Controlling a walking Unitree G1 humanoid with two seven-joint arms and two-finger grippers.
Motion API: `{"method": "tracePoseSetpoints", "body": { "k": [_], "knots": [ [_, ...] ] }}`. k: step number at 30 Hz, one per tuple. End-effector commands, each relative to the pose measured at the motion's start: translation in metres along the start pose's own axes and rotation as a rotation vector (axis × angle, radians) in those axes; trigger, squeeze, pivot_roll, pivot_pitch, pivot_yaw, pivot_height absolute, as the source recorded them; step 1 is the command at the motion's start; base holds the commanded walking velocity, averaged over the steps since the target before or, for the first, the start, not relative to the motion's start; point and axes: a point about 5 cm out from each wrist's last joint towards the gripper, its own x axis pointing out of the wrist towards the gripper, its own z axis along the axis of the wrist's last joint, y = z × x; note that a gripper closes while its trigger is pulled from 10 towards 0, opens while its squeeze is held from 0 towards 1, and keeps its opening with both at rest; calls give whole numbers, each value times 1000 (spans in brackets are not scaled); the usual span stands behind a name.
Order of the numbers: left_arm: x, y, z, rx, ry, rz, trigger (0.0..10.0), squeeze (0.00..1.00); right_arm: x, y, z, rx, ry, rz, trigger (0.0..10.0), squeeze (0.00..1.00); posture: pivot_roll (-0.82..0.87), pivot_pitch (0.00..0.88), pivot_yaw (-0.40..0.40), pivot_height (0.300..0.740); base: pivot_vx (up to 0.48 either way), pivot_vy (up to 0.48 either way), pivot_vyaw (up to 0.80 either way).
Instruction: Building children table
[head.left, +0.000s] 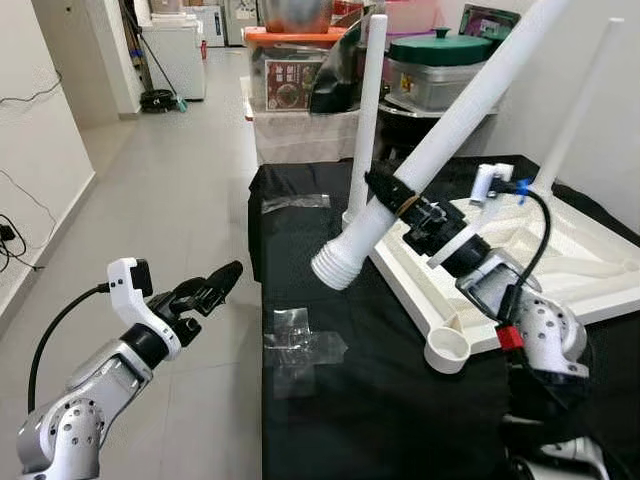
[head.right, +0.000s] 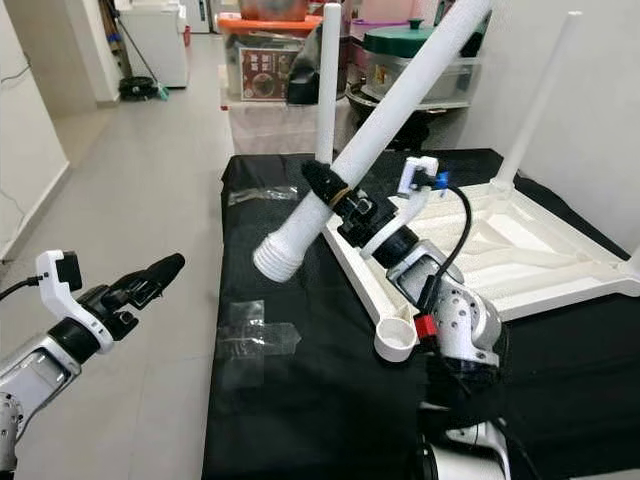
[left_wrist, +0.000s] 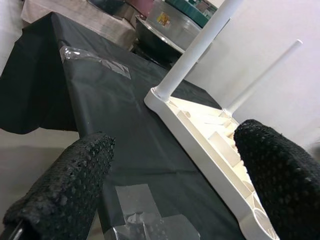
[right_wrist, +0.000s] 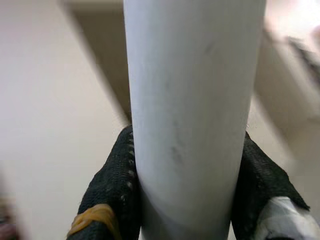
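1. A white leg (head.left: 450, 130) is gripped by the right gripper (head.left: 390, 192), fingers clamped on either side of the tube, and it is held tilted in the air with its threaded end (head.left: 335, 262) high over the black cloth (head.left: 390, 400)
2. The tabletop (head.left: 560, 260) is seen upside down on the cloth, lower than that threaded end, with an open round socket (head.left: 447, 348) at its near corner
3. Three legs are already stood upright in the tabletop: one (head.left: 366, 120) at the far left corner, close behind the held leg, another (head.left: 575, 105) at the far right corner by the wall, a third at the near right corner
4. The left gripper (head.left: 205, 290) is held out over the floor (head.left: 170, 180), left of the table, fingers (left_wrist: 65, 185) spread wide and nothing between them
5. Clear tape (head.left: 300, 350) is stuck on the cloth near the front, and another strip (head.left: 295, 202) lies further back
6. Beyond the table, stacked boxes and a pot with a green lid (head.left: 440, 50) are crowded together; a tiled corridor with white walls is seen running off on the left
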Motion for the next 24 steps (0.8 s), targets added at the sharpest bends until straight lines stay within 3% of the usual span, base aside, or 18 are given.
{"method": "tracePoseSetpoints", "body": {
  "k": [1,3,8,10,13,15,18,21,24],
  "knots": [
    [0,0,-3,7,7,11,10000,0,2,21,4,17,-25,177,0,0,66,0,-26,740,0,0,0],
    [1,0,-3,6,7,11,10000,0,1,29,-1,15,-6,258,0,0,67,0,-28,740,0,0,0],
    [0,0,-4,8,6,15,10000,0,1,26,-5,-37,43,232,0,0,68,0,-33,740,0,0,0],
    [-1,1,-5,17,10,25,10000,0,-3,15,-9,-164,150,158,0,0,67,0,-33,740,0,0,0],
    [-1,2,-7,25,15,30,10000,0,-7,10,-10,-230,209,138,0,0,63,0,-31,740,0,0,0],
    [-1,2,-11,48,32,36,10000,0,-32,-15,3,-412,404,74,0,0,65,0,-35,740,0,0,0],
    [-1,2,-11,48,32,36,10000,0,-32,-15,3,-412,404,74,0,0,65,0,-35,740,0,0,0],
    [-2,4,-11,53,29,53,10000,0,-55,-23,30,-475,514,44,0,0,61,0,-37,740,0,0,0],
    [-2,6,-15,49,33,75,10000,0,-64,-24,32,-490,534,37,0,0,56,0,-34,740,0,0,0]
  ]
}}
